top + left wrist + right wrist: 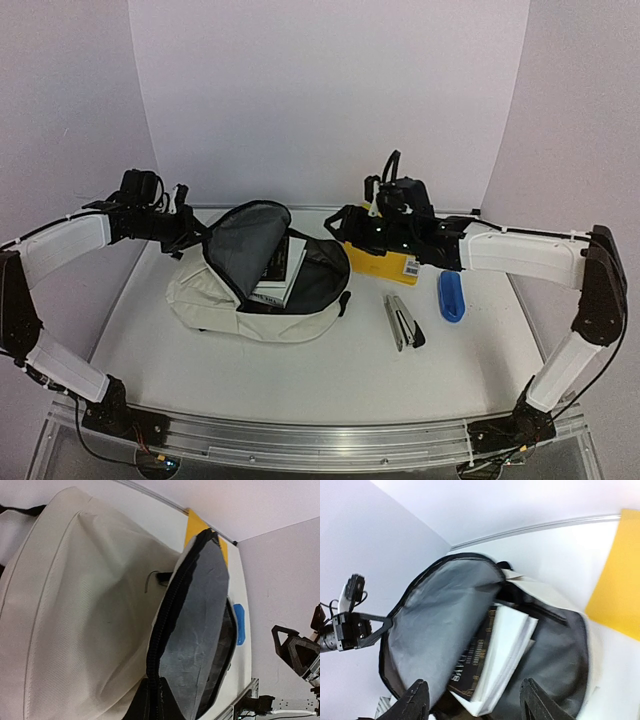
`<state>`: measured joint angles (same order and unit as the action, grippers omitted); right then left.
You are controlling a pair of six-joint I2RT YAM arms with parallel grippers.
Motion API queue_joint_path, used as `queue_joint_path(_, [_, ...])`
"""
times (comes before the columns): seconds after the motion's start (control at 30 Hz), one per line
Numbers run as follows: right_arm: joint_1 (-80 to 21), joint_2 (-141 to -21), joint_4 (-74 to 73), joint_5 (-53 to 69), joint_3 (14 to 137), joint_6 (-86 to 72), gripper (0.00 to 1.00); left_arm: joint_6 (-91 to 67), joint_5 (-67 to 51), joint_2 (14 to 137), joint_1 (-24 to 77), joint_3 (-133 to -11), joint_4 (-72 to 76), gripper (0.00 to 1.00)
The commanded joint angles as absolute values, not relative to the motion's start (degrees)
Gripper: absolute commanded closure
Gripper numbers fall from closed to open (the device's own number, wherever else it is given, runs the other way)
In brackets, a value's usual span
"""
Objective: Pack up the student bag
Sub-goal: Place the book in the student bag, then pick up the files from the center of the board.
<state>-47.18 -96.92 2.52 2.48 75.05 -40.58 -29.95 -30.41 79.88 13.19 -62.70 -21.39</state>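
White table point(330, 370), plain pale walls point(320, 90) all round. Our student bag point(215, 300) lies left of centre in the overhead view, long axis running roughly left to right across the frame, mouth unzipped and its grey-lined flap point(240, 245) standing up at the back. A dark-covered book point(283, 268) already sits inside, page edges showing.

Left pincer point(385, 622) is pressed together with its tips right at the flap's rim, and since soft fabric wouldn't stand like that alone, we reckon it's pinching that rim. Right pincer point(474, 695) hangs over the mouth with its fingers point(415, 700) spread wide and nothing between them, the book right below.

What matters for the next move, as we see it: the bag is down and to the left of the right pincer, while the loose stuff is on the other side, right of centre. A yellow thing point(385, 262) sits just beside the bag's right end, then what looks like a stapler point(403, 322), then a small blue thing point(452, 297). Right arm is clearly the nearer one to all three.

Hard to tell: the right arm covers much of the yellow thing, so we can't say what it is. Book title is too blurred to read. Left wrist view shows mostly fabric and lining, with the closed fingers at the bottom. Deep inside the bag it's just dark.
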Motion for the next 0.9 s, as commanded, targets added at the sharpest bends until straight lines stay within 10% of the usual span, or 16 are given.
queue_joint_path(0.0, [-42.0, -94.5, 0.3, 2.7, 68.8, -41.6, 0.39, -32.1, -25.6, 79.0, 12.4, -61.3, -23.9, 0.93])
queue_joint_path(0.5, [-21.3, -98.8, 0.1, 9.9, 57.8, -39.5, 0.37, -33.2, -21.3, 75.4, 10.9, -62.0, -25.9, 0.17])
queue_joint_path(0.87, [-17.2, -107.5, 0.1, 10.1, 60.9, -39.1, 0.43, -32.8, -19.6, 72.4, 10.3, -61.6, -27.2, 0.0])
